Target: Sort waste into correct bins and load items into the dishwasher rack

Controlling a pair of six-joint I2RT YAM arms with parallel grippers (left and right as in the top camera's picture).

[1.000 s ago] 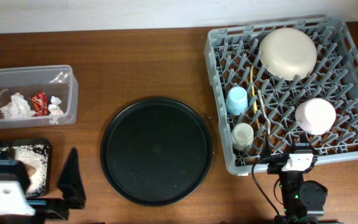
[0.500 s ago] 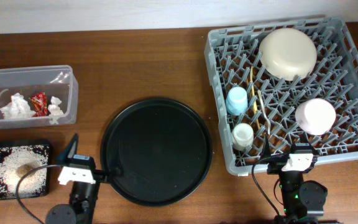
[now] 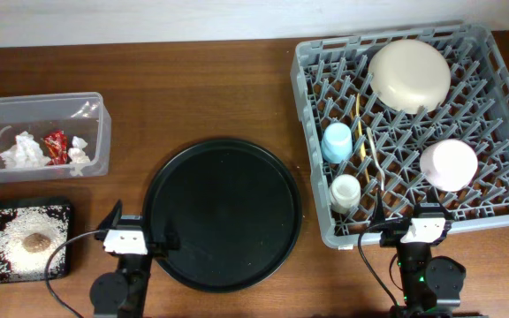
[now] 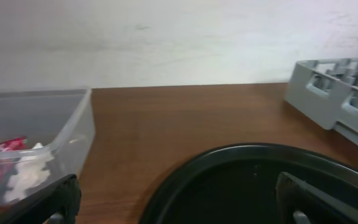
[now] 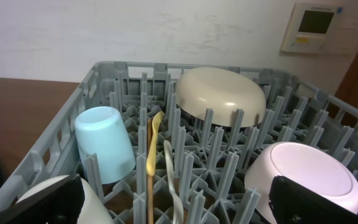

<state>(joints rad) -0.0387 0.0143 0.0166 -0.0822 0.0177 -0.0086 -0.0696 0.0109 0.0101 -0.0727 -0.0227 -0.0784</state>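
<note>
1. Rack (image 3: 312, 53), right side of worktop: cream bowl (image 3: 408, 75), pink bowl (image 3: 449, 164), blue cup (image 3: 337, 142), cream cup (image 3: 345, 192), cutlery (image 3: 374, 159) w/ long axis pointing away from R gripper (image 5: 174, 199).
2. Clear tub (image 3: 95, 106): tissues (image 3: 23, 152), red wrapper (image 3: 55, 146).
3. Black bin (image 3: 64, 269): rice grains (image 3: 11, 234), brown lump (image 3: 34, 240).
4. L gripper (image 4: 178, 193): wide, holding nothing, btwn black bin & round tray (image 3: 224, 215).
5. R gripper: wide, holding nothing, at rack's near edge.
6. Est.: nothing loose to fetch; L arm nearer bins.

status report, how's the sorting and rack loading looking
Left gripper, right gripper open, empty. Waste in clear tub and black bin; dishes in dishwasher rack. Round black tray bare, nothing blocking.
</note>
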